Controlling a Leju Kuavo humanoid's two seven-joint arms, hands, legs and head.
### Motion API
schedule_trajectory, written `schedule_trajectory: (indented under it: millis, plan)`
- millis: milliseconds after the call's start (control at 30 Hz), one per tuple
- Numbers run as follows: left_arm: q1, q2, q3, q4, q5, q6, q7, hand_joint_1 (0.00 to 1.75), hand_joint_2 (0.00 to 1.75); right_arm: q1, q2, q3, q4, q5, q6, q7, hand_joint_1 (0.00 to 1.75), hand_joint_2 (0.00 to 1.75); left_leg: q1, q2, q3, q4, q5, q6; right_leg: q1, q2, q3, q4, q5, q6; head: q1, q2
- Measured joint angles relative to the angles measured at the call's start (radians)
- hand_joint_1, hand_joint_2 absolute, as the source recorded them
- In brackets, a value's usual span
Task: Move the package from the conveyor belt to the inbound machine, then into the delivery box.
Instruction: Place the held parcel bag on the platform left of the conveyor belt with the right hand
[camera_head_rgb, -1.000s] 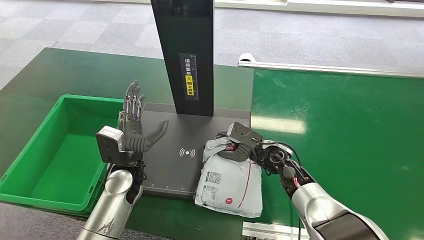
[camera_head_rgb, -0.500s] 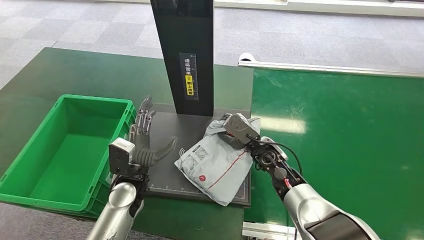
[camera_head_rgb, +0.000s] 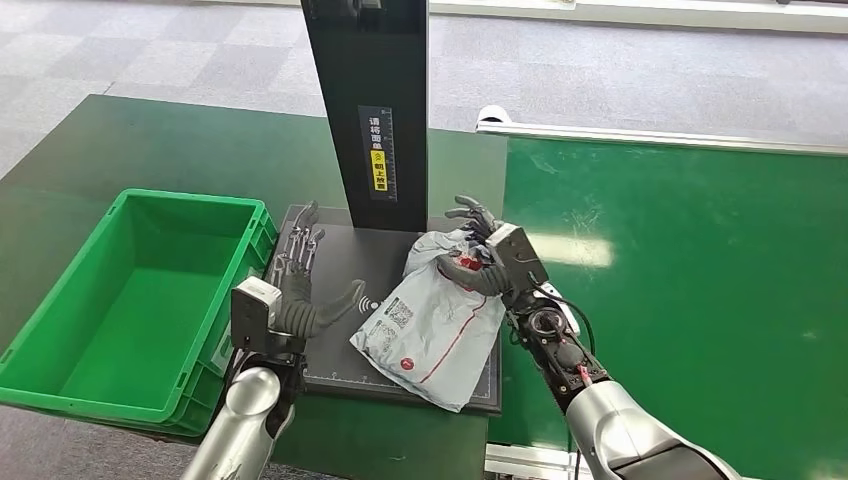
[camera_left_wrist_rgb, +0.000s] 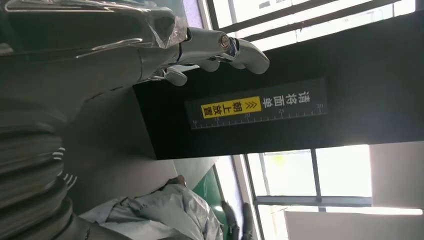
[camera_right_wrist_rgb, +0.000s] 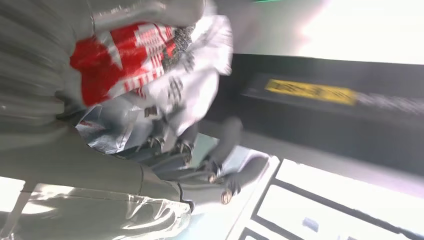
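Observation:
The grey package (camera_head_rgb: 430, 330) with labels and a red stripe lies slanted on the black plate (camera_head_rgb: 340, 345) of the inbound machine, its far end crumpled up against my right hand (camera_head_rgb: 478, 255). That hand's thumb lies across the crumpled end while its fingers (camera_head_rgb: 468, 213) stretch out straight behind it. In the right wrist view the package's red print (camera_right_wrist_rgb: 125, 50) sits by the thumb, and the fingers (camera_right_wrist_rgb: 210, 167) are spread away from it. My left hand (camera_head_rgb: 300, 290) is open with fingers apart, upright over the plate's left part, beside the package. The left wrist view shows the package (camera_left_wrist_rgb: 160, 217) too.
The green delivery box (camera_head_rgb: 60, 335) stands left of the plate, nothing in it. The machine's black column (camera_head_rgb: 370, 100) with a yellow label rises behind the plate. The green conveyor belt (camera_head_rgb: 700, 300) spreads to the right. Grey floor lies beyond.
My right hand dragged the package further onto the plate and turned it slantwise; its fingers have now straightened. My left hand came lower and closer to the package.

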Motion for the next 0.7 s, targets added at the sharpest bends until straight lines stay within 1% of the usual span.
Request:
schedule_trajectory:
  millis: [100, 200, 267, 367, 433, 500, 633, 700]
  plan:
    - [-0.015, -0.011, -0.013, 0.031, 0.01, -0.009, 0.0, 0.0, 1.75, 0.038, 0.0, -0.056, -0.049, -0.079, 0.088, -0.038, 0.0, 1.75, 0.0, 0.0, 0.0, 0.0, 0.0, 0.0, 0.0, 0.0, 0.0, 0.0, 0.0, 0.0, 0.0, 0.0]
    - [-0.024, -0.018, -0.025, 0.053, 0.019, -0.023, 0.0, 0.0, 1.75, 0.072, 0.0, -0.098, -0.09, -0.149, 0.19, -0.046, 0.0, 1.75, 0.0, 0.0, 0.0, 0.0, 0.0, 0.0, 0.0, 0.0, 0.0, 0.0, 0.0, 0.0, 0.0, 0.0]
    - [-0.027, -0.02, -0.032, 0.064, 0.021, -0.026, 0.0, 0.0, 1.75, 0.088, 0.0, -0.116, -0.108, -0.163, 0.212, -0.046, 0.0, 1.75, 0.0, 0.0, 0.0, 0.0, 0.0, 0.0, 0.0, 0.0, 0.0, 0.0, 0.0, 0.0, 0.0, 0.0]
    - [-0.029, -0.021, -0.038, 0.074, 0.022, -0.028, 0.0, 0.0, 1.75, 0.101, 0.0, -0.133, -0.125, -0.169, 0.22, -0.046, 0.0, 1.75, 0.0, 0.0, 0.0, 0.0, 0.0, 0.0, 0.0, 0.0, 0.0, 0.0, 0.0, 0.0, 0.0, 0.0]
    - [-0.03, -0.022, -0.039, 0.08, 0.024, -0.032, 0.0, 0.0, 1.75, 0.105, 0.0, -0.141, -0.133, -0.186, 0.25, -0.046, 0.0, 1.75, 0.0, 0.0, 0.0, 0.0, 0.0, 0.0, 0.0, 0.0, 0.0, 0.0, 0.0, 0.0, 0.0, 0.0]
    - [-0.031, -0.023, -0.042, 0.085, 0.026, -0.039, 0.0, 0.0, 1.75, 0.112, 0.0, -0.147, -0.142, -0.228, 0.325, -0.046, 0.0, 1.75, 0.0, 0.0, 0.0, 0.0, 0.0, 0.0, 0.0, 0.0, 0.0, 0.0, 0.0, 0.0, 0.0, 0.0]
    - [-0.033, -0.023, -0.052, 0.094, 0.029, -0.059, 0.0, 0.0, 1.75, 0.145, 0.001, -0.158, -0.185, -0.341, 0.519, -0.035, 0.0, 1.75, 0.0, 0.0, 0.0, 0.0, 0.0, 0.0, 0.0, 0.0, 0.0, 0.0, 0.0, 0.0, 0.0, 0.0]
    - [-0.033, -0.023, -0.055, 0.096, 0.032, -0.072, 0.001, 0.0, 1.75, 0.17, 0.001, -0.16, -0.227, -0.37, 0.569, -0.034, 0.0, 1.75, 0.0, 0.0, 0.0, 0.0, 0.0, 0.0, 0.0, 0.0, 0.0, 0.0, 0.0, 0.0, 0.0, 0.0]
